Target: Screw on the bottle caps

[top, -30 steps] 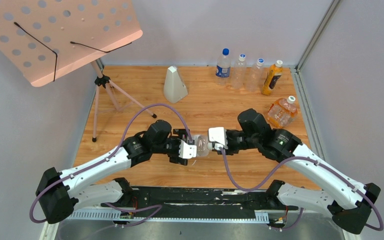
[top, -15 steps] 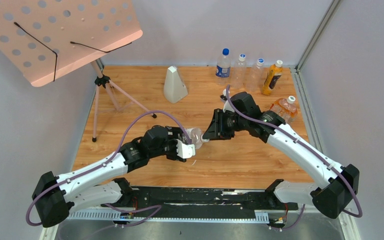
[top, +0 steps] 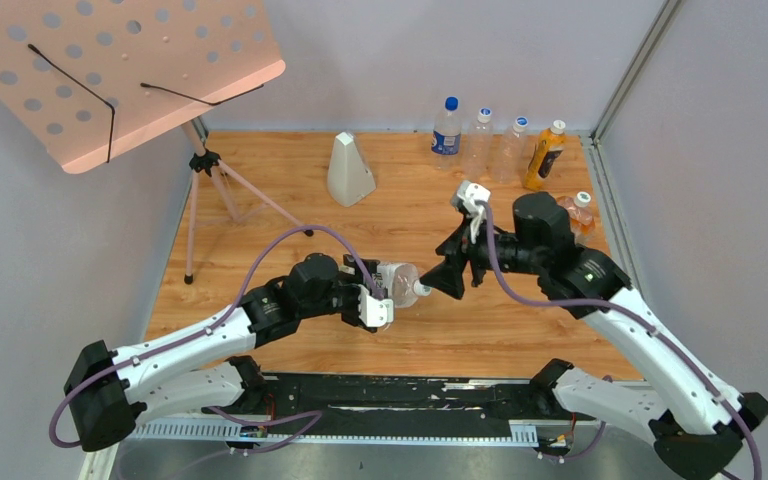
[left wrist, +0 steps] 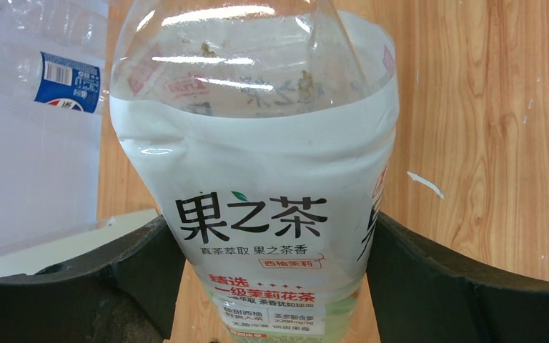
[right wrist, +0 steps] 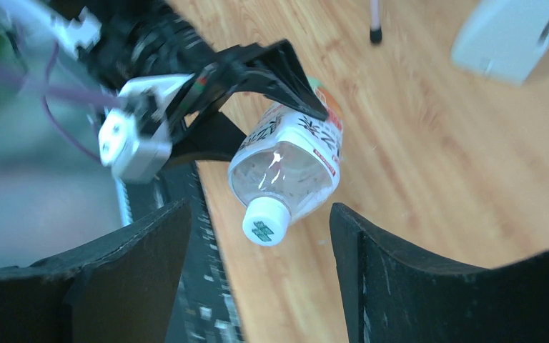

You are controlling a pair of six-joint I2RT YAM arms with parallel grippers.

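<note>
Wooden table (top: 520, 325): left pincer (top: 388, 292) grasps capped bottle (left wrist: 257, 179), right pincer (top: 443, 280) released, 4 bottles (top: 479, 140) behind.

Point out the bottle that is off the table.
The white-labelled bottle gripped by the left tool, tipped sideways in the air; the rest sit on the table.

left end effector (top: 385, 292) clamped, right end effector (top: 444, 282) spread apart

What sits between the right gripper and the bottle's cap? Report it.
Nothing: the stretch from the right gripper to the white cap is bare, only the table behind. The right wrist view shows it.
</note>
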